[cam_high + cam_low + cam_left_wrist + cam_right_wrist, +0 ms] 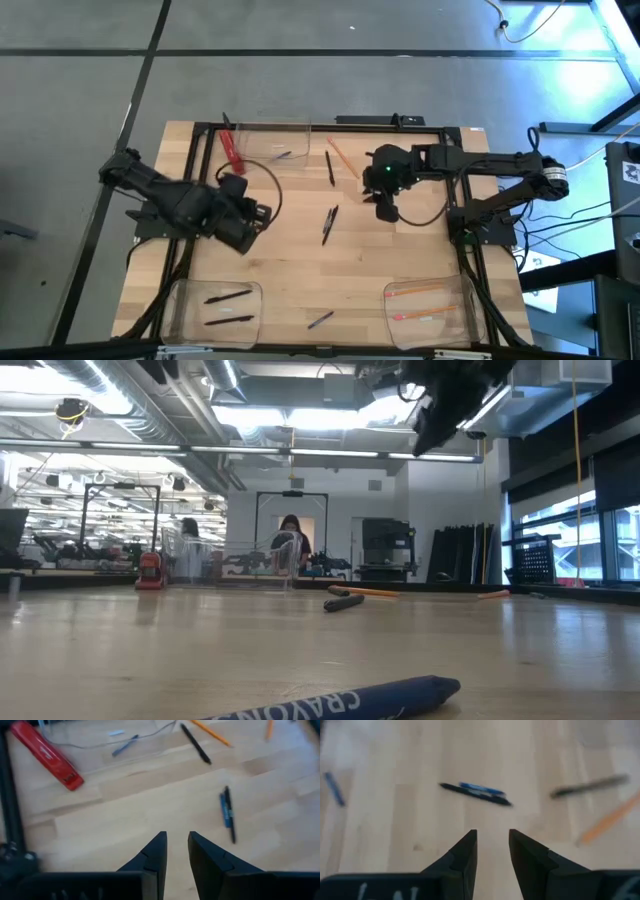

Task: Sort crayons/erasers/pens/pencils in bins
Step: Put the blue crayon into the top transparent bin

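High view: left gripper (262, 213) over the table's (290, 280) left middle, empty. Right gripper (386, 210) right of centre, also empty. Pen and crayon pair (329, 224) between the two, nearer the right one. Another pen (329, 167) and a pencil (343, 157) beyond the right gripper toward the far edge. Far bin (268, 140) holds a crayon (281, 155); red stapler (232, 151) at its left end. Near-left bin (215, 308) holds two pens; near-right bin (432, 305) holds two pencils. Lone crayon (320, 320) at the near edge between those bins.

Low view: crayon (350, 702) close in front, flat on the table. Pen (343, 602) and pencil (372, 592) farther back. One arm hangs in from top right; fingers visible. Two people in the room behind.

Left wrist: fingers (155, 855) parted by a narrow gap, nothing between. Pen and crayon side by side ahead, off to one side. Red stapler and far bin farther out.

Right wrist: fingers (465, 852) parted, nothing held. Pen (475, 794) and crayon (481, 788) touching, straight ahead. Pencil (610, 822) off to the side.
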You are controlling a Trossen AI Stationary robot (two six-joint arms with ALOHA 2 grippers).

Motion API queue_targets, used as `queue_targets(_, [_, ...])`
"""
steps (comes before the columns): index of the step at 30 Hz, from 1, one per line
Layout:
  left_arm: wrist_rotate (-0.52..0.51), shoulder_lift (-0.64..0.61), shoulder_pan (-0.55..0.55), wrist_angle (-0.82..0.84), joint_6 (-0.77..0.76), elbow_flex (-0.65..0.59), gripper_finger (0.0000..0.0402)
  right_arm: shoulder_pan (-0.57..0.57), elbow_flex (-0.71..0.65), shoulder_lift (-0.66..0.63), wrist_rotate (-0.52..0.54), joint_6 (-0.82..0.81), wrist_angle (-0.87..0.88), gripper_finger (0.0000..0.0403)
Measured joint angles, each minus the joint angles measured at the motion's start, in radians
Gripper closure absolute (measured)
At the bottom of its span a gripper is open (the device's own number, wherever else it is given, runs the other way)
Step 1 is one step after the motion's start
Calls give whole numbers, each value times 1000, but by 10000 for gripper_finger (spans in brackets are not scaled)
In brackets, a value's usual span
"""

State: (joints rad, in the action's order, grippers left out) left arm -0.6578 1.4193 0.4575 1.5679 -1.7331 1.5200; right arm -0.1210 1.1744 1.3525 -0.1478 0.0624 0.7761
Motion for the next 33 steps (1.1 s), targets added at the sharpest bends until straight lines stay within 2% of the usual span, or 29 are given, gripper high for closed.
queue_targets(4, [19, 0, -83, -1, 133, 0, 332, 31, -4, 4, -24, 101, -85, 288])
queue_targets(9, [93, 0, -178, -8, 307, 0, 332, 37, -4, 70, -20, 58, -310, 288])
queue_targets(14, [129, 0, -258, -24, 334, 0, 332, 38, -4, 145, -6, 98, -422, 288])
queue_targets(19, [223, 11, -327, -159, 488, -37, 332, 38, -4, 132, 23, 99, -422, 288])
queue_targets(26, [313, 48, -409, -484, 753, -95, 332, 76, 52, 57, 38, 97, -329, 288])
queue_targets(30, [372, 113, -440, -575, 801, -122, 332, 128, 59, -3, 153, 99, -323, 288])
queue_targets(33, [407, 173, -453, -621, 802, -140, 332, 167, 59, -48, 190, 96, -306, 288])
